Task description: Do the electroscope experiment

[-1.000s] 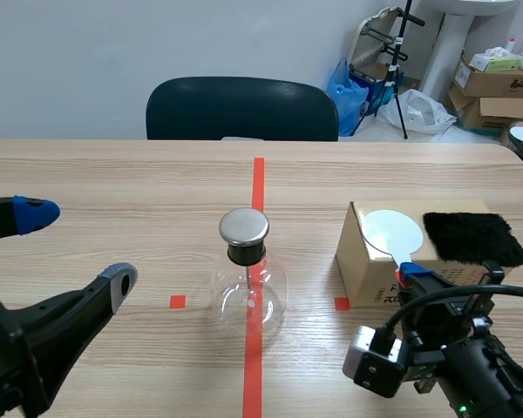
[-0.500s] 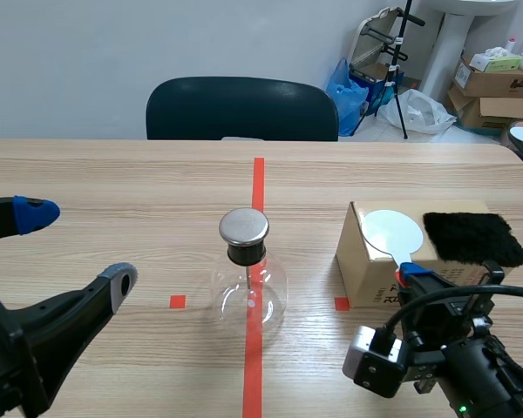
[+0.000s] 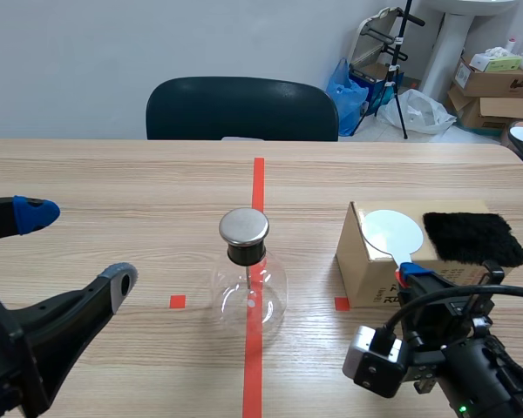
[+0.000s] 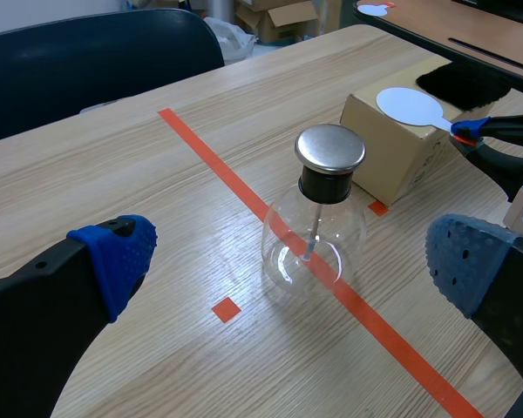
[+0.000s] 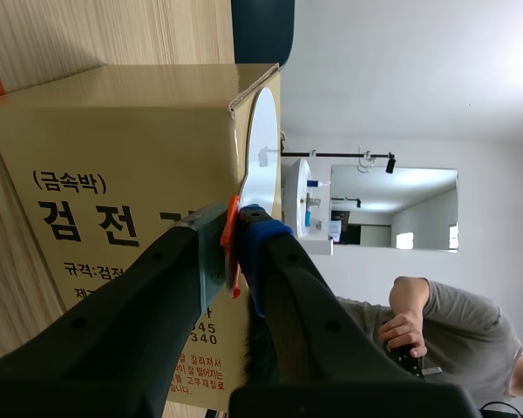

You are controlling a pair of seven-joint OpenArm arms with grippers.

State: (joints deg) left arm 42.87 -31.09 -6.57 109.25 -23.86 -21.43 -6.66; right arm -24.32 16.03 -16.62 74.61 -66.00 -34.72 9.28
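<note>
The electroscope, a clear glass flask (image 3: 248, 292) with a black neck and a metal cap (image 3: 243, 226), stands on the red tape line at the table's middle. To its right a cardboard box (image 3: 366, 266) carries a white disc paddle (image 3: 392, 232) and a black fur pad (image 3: 473, 238). My right gripper (image 3: 414, 275) is shut on the paddle's orange handle (image 5: 231, 237) at the box's near edge; the disc (image 5: 261, 148) lies flat on the box (image 5: 113, 157). My left gripper (image 4: 288, 261) stands wide open, the flask (image 4: 314, 239) just ahead between its fingers.
A dark chair (image 3: 241, 109) stands behind the table's far edge. Boxes and bags sit on the floor at the back right. A person (image 5: 418, 322) shows in the background of the right wrist view. Bare wood lies left of the flask.
</note>
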